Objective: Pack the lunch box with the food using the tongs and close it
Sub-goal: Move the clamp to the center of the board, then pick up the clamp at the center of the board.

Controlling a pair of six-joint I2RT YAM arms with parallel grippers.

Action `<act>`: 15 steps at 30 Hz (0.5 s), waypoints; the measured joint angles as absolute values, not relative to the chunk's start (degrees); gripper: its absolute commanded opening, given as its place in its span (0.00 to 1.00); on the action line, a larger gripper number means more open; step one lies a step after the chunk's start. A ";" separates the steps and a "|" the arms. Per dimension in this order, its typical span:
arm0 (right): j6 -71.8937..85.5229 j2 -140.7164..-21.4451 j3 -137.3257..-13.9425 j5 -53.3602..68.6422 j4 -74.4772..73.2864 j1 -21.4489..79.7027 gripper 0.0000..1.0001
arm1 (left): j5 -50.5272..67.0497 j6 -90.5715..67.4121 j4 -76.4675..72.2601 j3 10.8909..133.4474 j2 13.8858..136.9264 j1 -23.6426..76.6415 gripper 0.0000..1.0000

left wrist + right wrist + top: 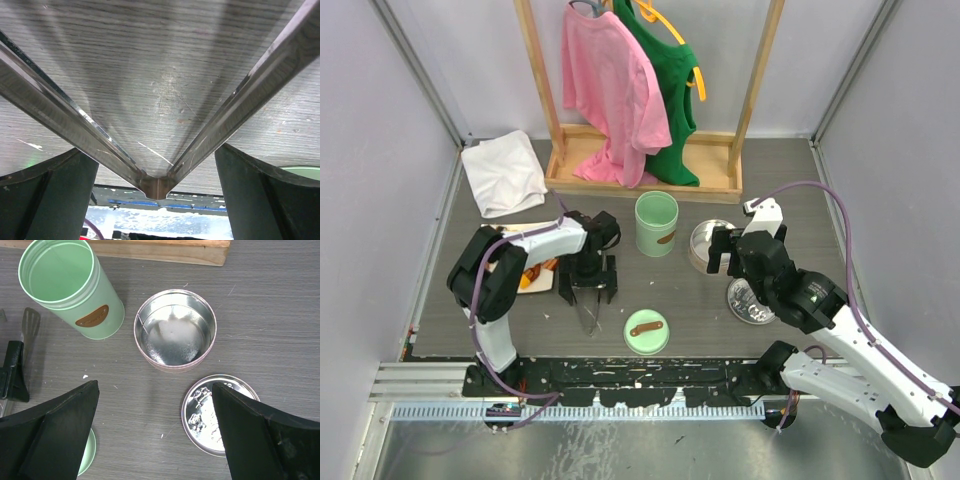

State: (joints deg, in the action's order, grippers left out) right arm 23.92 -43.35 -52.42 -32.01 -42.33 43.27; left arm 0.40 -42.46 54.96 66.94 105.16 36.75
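The tongs [588,314] lie on the table in front of the left arm, joined end toward the near edge. My left gripper [589,291] is lowered over them. In the left wrist view its open fingers [45,200] straddle the tongs' joined end [157,186], and both metal arms spread away in a wide V. The food [536,270], orange and dark pieces, sits on a white plate [533,287] left of that gripper. The lunch box [175,330], a round open metal tin, is empty, and its shiny lid [200,415] lies beside it. My right gripper [155,387] hovers open above both.
A tall pale green canister [656,223] stands open at the table's middle, and its green lid [646,331] lies nearer the front edge. A wooden rack [645,180] with pink and green shirts fills the back. A white cloth [503,172] lies at back left.
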 measured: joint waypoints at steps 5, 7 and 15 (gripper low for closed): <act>23.92 -43.35 -52.42 -31.79 -42.33 43.27 1.00 | 1.41 -43.97 54.48 66.48 105.10 36.01 0.98; 23.92 -43.22 -52.36 -31.64 -42.33 43.27 1.00 | 2.07 -44.40 54.39 66.22 105.08 35.70 0.99; 23.90 -42.87 -52.27 -31.59 -42.33 43.27 1.00 | 3.07 -45.67 52.60 64.42 103.96 35.48 0.94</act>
State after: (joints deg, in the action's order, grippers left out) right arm 23.90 -42.87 -52.27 -31.59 -42.33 43.27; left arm 3.07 -45.67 52.60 64.42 103.96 35.48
